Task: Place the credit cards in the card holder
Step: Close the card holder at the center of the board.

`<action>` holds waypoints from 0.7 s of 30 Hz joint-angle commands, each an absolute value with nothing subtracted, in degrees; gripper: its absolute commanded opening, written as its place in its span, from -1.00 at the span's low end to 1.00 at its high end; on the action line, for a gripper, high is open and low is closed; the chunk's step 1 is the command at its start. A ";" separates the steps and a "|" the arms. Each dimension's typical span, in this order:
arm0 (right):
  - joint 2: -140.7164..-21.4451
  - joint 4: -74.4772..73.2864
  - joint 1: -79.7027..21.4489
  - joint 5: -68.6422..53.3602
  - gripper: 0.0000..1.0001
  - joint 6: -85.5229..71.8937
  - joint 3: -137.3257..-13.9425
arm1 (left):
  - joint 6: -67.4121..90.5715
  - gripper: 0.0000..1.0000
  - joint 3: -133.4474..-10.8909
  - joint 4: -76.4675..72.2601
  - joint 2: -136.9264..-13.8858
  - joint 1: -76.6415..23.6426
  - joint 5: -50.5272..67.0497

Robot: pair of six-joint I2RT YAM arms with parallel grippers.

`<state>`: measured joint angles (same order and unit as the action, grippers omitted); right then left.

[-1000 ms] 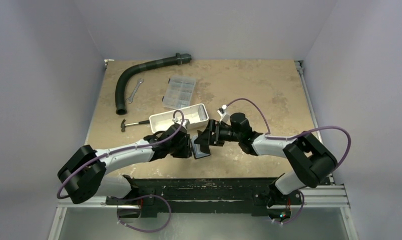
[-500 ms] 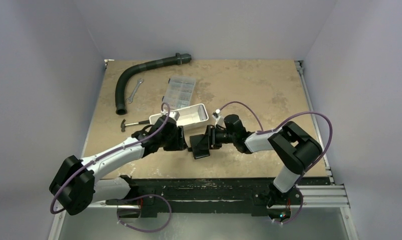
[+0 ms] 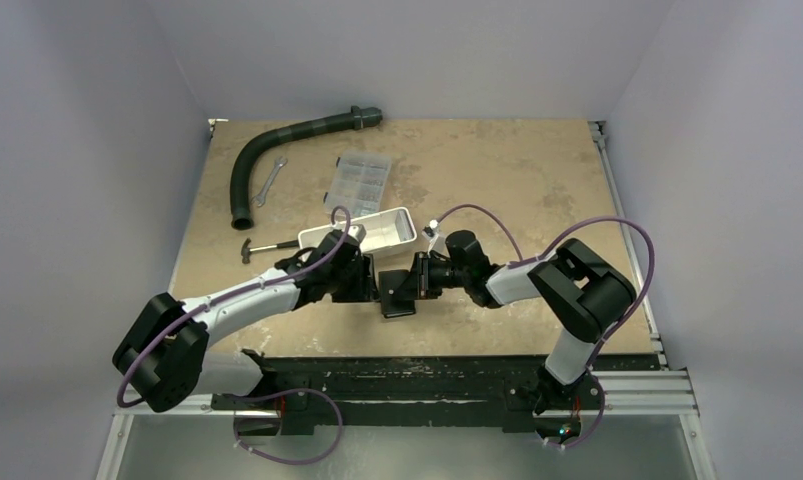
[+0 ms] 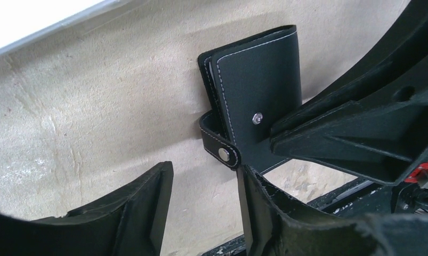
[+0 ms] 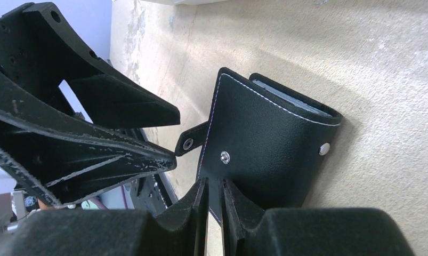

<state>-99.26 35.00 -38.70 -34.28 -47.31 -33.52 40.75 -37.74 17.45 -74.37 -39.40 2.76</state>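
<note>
The black card holder [image 3: 397,293] lies folded on the table between both grippers, its snap strap [image 4: 222,152] hanging loose. My right gripper [image 5: 214,185] is nearly shut, its fingertips resting on top of the holder's [image 5: 265,144] cover, nothing pinched between them. My left gripper [image 4: 205,173] stands open just beside the strap, nothing between its fingers, its right fingertip close to the strap's end. A bluish-grey edge [image 5: 286,97] shows inside the fold; I cannot tell whether it is a card. No loose credit cards are in view.
A white tray [image 3: 402,228] stands right behind the grippers. Further back are a clear compartment box [image 3: 358,180], a curved black hose [image 3: 267,150] and a wrench [image 3: 268,182]. A small hammer [image 3: 257,247] lies left of the tray. The table's front rail [image 3: 427,370] is close.
My right gripper has nearly closed on top of the holder's cover. My left gripper has opened wider and let go. The holder has shifted slightly left and back.
</note>
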 commanded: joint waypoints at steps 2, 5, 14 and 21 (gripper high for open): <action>-101.65 34.28 -39.42 -33.35 -0.59 -45.32 -33.46 | 39.42 0.06 -40.98 15.93 -73.99 -39.37 2.36; -101.94 34.23 -39.55 -33.39 -0.60 -45.20 -33.71 | 39.31 0.08 -41.75 15.86 -74.80 -39.77 2.41; -102.13 34.10 -39.81 -33.66 -0.63 -45.30 -33.91 | 38.74 -0.29 -44.36 18.36 -76.76 -41.90 -3.84; -102.22 33.99 -39.99 -33.63 -0.64 -45.18 -34.01 | 38.67 -0.36 -44.73 17.79 -78.23 -42.67 -4.29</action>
<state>-100.66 36.75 -39.03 -35.00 -47.29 -33.74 39.66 -42.37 18.15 -77.78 -42.15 -2.52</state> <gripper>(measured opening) 0.180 0.334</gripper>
